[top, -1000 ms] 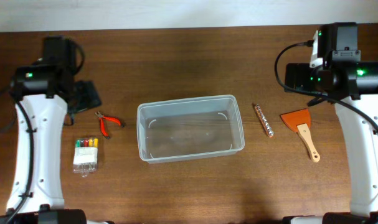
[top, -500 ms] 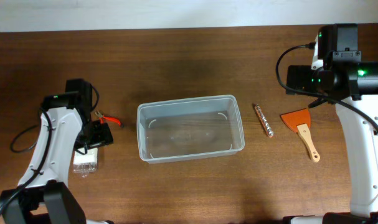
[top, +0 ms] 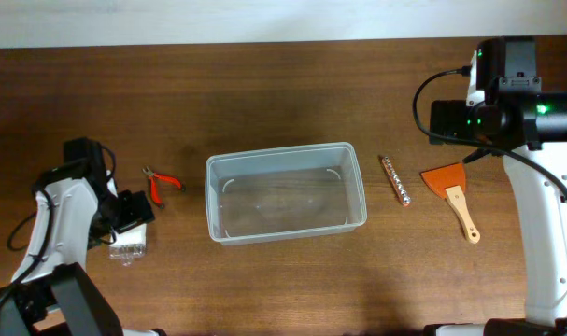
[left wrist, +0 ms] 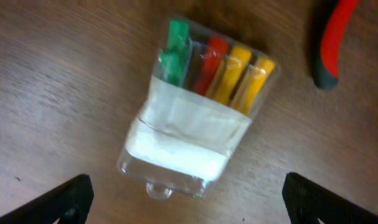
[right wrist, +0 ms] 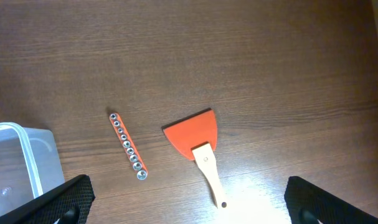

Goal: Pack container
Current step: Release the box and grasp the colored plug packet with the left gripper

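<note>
- Clear container (top: 281, 149) on the tabletop (top: 283, 84): likely light, flexible, slick; its rim looks the surest hold.
- Spread wide and empty: left fingers (left wrist: 70, 199), right fingers (right wrist: 67, 199).

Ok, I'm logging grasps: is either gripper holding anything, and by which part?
Nothing is held. The left gripper is open above the plastic packet; the right gripper is open above the table.

Clear pack of coloured bits (left wrist: 192, 124), red pliers handle (left wrist: 332, 37), tool (left wrist: 192, 200) spread wide
</note>
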You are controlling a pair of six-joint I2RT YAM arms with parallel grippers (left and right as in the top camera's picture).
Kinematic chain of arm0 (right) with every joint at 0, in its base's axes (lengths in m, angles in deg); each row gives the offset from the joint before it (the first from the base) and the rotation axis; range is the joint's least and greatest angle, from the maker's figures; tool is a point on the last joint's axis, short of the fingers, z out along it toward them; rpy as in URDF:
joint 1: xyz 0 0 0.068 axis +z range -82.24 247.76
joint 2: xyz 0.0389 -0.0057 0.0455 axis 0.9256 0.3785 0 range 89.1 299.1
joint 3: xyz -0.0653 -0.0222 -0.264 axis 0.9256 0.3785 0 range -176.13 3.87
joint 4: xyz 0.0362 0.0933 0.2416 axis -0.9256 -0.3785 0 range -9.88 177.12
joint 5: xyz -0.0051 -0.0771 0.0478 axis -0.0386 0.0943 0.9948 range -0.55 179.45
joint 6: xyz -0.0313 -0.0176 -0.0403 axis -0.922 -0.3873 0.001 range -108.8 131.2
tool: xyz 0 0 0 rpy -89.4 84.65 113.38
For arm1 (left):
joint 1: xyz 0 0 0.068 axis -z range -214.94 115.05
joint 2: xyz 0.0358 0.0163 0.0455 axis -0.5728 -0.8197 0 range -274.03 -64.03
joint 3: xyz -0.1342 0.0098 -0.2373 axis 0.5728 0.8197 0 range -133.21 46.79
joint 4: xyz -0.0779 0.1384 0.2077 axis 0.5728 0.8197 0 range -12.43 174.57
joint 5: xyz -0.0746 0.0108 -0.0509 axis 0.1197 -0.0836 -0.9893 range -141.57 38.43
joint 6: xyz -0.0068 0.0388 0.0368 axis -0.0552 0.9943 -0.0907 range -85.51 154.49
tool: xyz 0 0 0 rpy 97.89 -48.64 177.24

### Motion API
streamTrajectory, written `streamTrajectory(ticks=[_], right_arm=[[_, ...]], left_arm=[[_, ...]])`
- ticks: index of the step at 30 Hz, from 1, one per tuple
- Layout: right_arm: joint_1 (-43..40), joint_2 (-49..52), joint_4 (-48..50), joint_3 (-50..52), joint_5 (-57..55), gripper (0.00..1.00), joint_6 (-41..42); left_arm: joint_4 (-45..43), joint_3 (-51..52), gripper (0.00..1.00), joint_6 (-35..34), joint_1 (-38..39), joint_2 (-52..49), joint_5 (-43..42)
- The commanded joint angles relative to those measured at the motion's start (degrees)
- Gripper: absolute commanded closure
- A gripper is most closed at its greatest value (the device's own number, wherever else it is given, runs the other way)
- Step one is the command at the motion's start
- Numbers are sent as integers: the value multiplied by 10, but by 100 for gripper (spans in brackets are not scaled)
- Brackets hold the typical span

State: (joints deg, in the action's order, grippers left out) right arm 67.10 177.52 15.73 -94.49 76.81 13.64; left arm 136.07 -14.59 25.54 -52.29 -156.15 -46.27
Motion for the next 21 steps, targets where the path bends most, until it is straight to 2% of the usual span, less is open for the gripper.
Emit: streamTrajectory(ticks=[1,8,14,21], right_arm=[[-2,-9,0,-12,-9,1,-5],[-2,-9,1,-12,-9,1,-5],[-2,-9,9,-12,-9,1,-5],[-2,-9,19,-12,-9,1,-5]], left_arm=[[-15,2,1,46,-4,-2,-15],[-68,6,1,121,-4,-2,-15],[-95,22,1,136,-4,-2,-14],[-156,95,1,144,-4,-2,-14]])
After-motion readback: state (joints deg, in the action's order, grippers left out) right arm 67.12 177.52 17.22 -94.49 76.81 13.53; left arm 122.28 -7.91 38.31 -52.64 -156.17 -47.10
